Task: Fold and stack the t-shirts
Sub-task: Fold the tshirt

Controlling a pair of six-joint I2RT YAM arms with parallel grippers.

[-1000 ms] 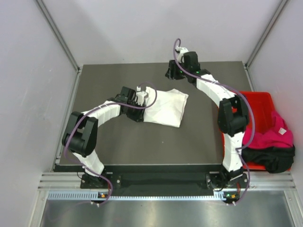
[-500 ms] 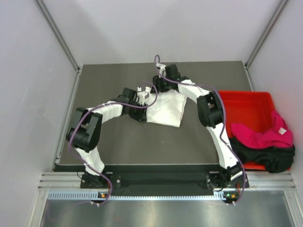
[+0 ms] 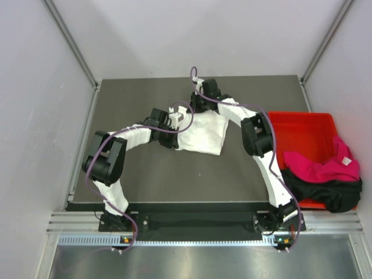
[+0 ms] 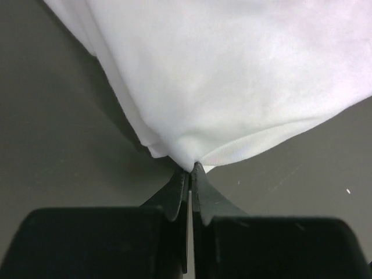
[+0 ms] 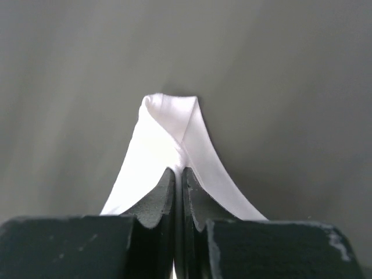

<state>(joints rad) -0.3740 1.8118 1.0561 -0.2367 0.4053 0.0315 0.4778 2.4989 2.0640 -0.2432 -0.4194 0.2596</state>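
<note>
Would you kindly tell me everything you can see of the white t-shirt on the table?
The white t-shirt is soft, plain-looking cloth; no print shows. It lies partly folded in layers, a rough rectangle, near the middle of the dark table. The left gripper is shut on a hemmed corner at its left side, and the right gripper pinches a raised fold at its far edge. Nothing else touches it.

No writing, brand or number is legible in any view. A small pale tag (image 3: 347, 161) sits on the magenta-pink t-shirt (image 3: 322, 168), but it is too small to read
</note>
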